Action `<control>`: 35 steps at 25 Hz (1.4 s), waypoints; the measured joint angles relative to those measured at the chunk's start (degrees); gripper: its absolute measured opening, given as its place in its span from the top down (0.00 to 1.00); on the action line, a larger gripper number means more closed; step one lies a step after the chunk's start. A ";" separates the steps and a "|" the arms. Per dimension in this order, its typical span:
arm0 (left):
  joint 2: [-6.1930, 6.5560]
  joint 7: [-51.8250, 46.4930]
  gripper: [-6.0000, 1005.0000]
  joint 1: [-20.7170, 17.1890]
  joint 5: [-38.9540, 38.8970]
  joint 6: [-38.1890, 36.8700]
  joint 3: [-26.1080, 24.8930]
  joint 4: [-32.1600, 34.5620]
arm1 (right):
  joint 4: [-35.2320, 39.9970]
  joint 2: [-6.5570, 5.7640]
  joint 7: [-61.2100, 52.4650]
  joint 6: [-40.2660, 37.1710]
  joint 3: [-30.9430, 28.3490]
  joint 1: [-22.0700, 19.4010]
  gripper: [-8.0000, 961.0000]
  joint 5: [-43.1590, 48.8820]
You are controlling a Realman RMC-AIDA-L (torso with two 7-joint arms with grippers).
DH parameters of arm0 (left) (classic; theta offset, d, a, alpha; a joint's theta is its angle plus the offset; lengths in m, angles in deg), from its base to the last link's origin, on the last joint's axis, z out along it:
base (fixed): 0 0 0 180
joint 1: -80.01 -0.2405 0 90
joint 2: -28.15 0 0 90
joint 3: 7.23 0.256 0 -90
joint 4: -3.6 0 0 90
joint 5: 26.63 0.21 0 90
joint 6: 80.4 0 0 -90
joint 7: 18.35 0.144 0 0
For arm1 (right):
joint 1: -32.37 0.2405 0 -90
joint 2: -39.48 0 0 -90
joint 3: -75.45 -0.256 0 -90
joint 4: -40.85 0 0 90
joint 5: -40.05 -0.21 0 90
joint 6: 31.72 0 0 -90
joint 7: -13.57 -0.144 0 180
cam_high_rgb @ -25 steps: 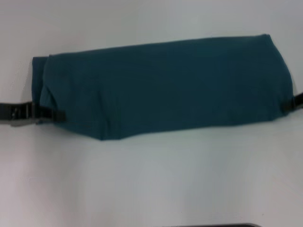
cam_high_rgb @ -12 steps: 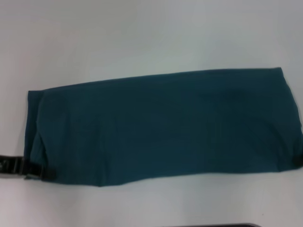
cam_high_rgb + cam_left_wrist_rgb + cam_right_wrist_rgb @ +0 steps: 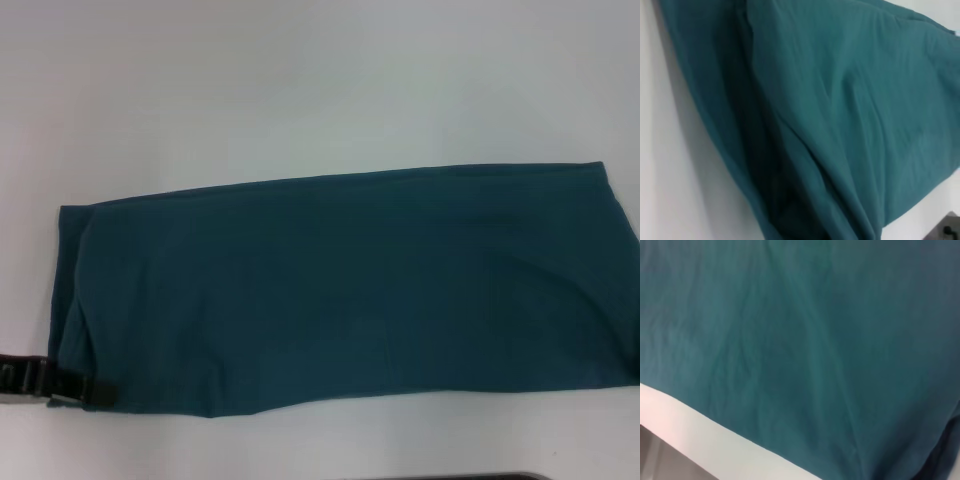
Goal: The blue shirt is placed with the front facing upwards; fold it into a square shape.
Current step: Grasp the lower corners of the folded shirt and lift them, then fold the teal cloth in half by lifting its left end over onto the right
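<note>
- One tool in sight in the head view: left tool (image 3: 85, 390) at the near-left corner of the blue shirt (image 3: 340, 290), coming in low from the left edge of the view.
- Left tool state: its dark fingertips sit against the corner of the cloth and appear clamped on that corner; judged from the overlap, not seen directly.
- Right tool: out of the head view; its own wrist view shows cloth and a strip of white desk, so state not determinable.
- Shirt location: flat on the white desk (image 3: 300, 90), folded into a long band; no print or collar showing.
- Long axis: runs left to right across the desk, right end slightly farther from the robot than the left.
- Key relation: cloth extends away to the right from the left tool; left arm is nearer the left short end.
- Judgement: squaring the band calls for carrying one short end across along the long axis.
- Left arm pose: low, roughly level with the desk.
</note>
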 joint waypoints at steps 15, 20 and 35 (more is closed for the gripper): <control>4.86 -0.34 0.50 -0.67 1.07 -0.03 -17.59 -3.04 | -2.12 -4.29 2.15 -1.28 -9.85 0.44 0.56 -2.43; 4.60 2.72 0.40 -1.66 -9.13 -0.80 -19.77 -5.51 | -2.18 -5.89 4.61 -1.81 -17.39 0.24 0.46 -8.46; -2.59 42.08 0.31 -2.29 -26.40 -1.58 -13.75 10.74 | -23.12 -3.32 30.75 -3.15 -14.19 -1.30 0.23 -34.71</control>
